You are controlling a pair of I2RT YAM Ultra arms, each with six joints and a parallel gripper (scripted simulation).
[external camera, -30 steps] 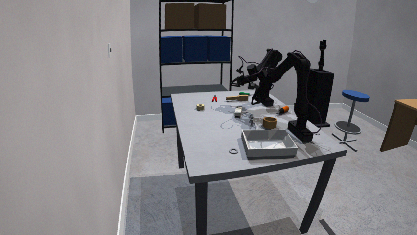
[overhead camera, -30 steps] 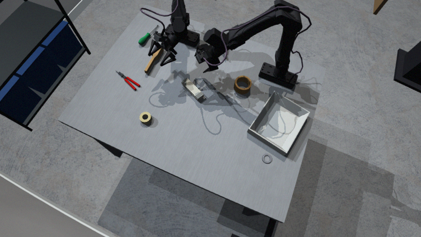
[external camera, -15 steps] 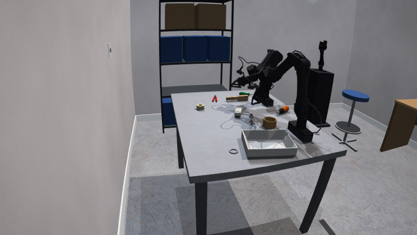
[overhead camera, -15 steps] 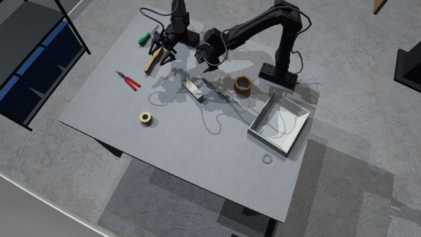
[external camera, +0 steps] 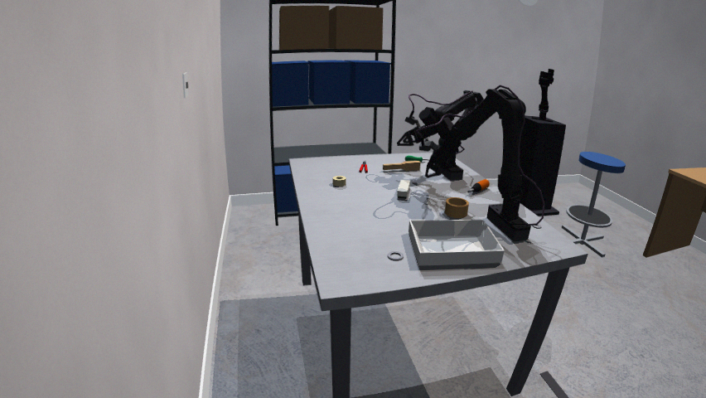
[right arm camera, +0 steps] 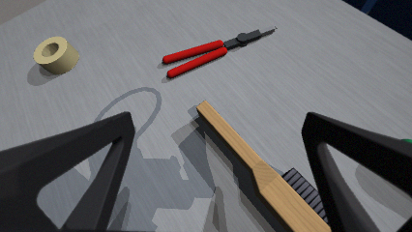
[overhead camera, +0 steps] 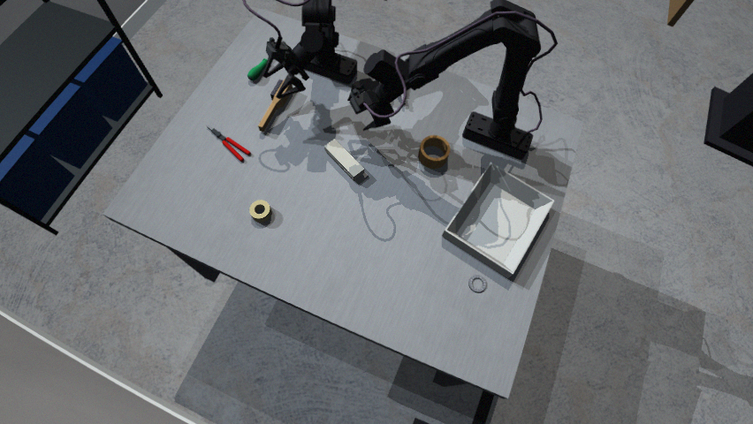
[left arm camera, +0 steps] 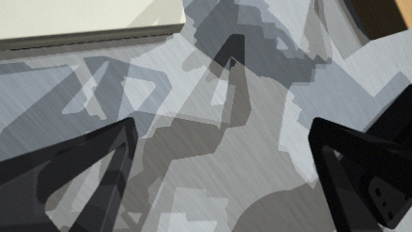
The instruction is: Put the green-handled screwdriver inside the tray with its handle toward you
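The green-handled screwdriver [overhead camera: 256, 70] [external camera: 413, 158] lies on the table's far end, beside the brush; my right gripper hides its shaft in the top view. A sliver of its green handle [right arm camera: 408, 141] shows at the right wrist view's edge. The grey-white tray [overhead camera: 476, 258] [external camera: 459, 258] stands upright at the table's other end and looks empty. My right gripper [overhead camera: 271, 86] [right arm camera: 217, 121] is open and empty, above the brush, near the screwdriver. My left gripper [overhead camera: 360, 117] [left arm camera: 221, 127] is open and empty above bare table, near the white block.
A wooden brush [overhead camera: 270, 113] [right arm camera: 232, 137] lies beside the screwdriver. Red pliers [overhead camera: 238, 147], a tape roll [overhead camera: 258, 208], a white block [overhead camera: 343, 157], a wooden ring [overhead camera: 422, 157] and an orange-handled tool [external camera: 481, 186] lie around. A small metal ring [external camera: 389, 256] lies beside the tray.
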